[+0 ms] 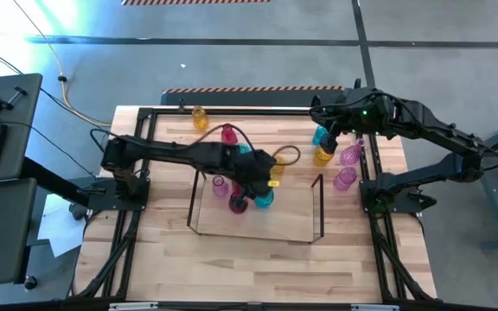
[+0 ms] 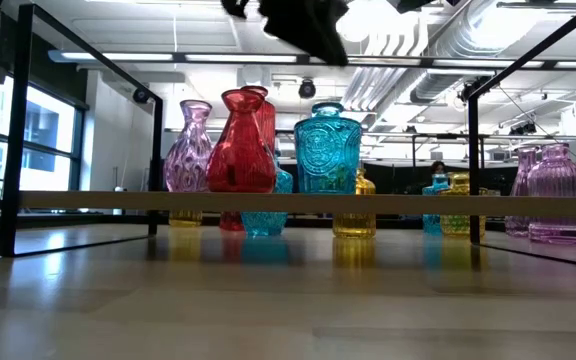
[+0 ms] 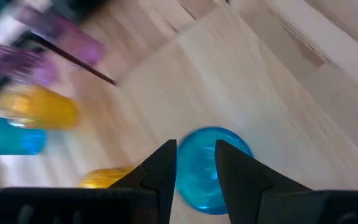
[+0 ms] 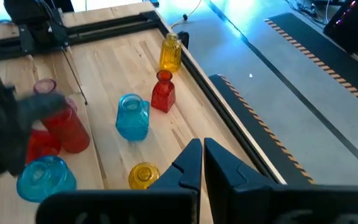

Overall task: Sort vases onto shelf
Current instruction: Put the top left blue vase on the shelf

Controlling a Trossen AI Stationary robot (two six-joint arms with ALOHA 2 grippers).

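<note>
The shelf (image 1: 258, 226) is a pale wooden board with dark end frames, lying mid-table. Four vases stand on it in a cluster: one pink (image 1: 220, 185), two red (image 1: 238, 204) and one cyan (image 1: 265, 199). The low view shows them upright on the board: one pink (image 2: 188, 148), two red (image 2: 238, 150), one cyan (image 2: 326, 150). My left gripper (image 1: 264, 179) hovers open right above the cyan vase (image 3: 207, 183), clear of its mouth, its dark fingers (image 2: 313, 35) well over the rim. My right gripper (image 4: 202, 155) is shut and waits over the table's far right corner (image 1: 318, 112).
Loose vases stand on the table: yellow (image 1: 199, 117) and red (image 1: 229, 134) at the far side, and cyan (image 1: 321, 136), yellow (image 1: 322, 155) and two pink ones (image 1: 350, 155) near the right edge. A black metal frame (image 1: 232, 111) rings the table. Bare wood lies at the near side.
</note>
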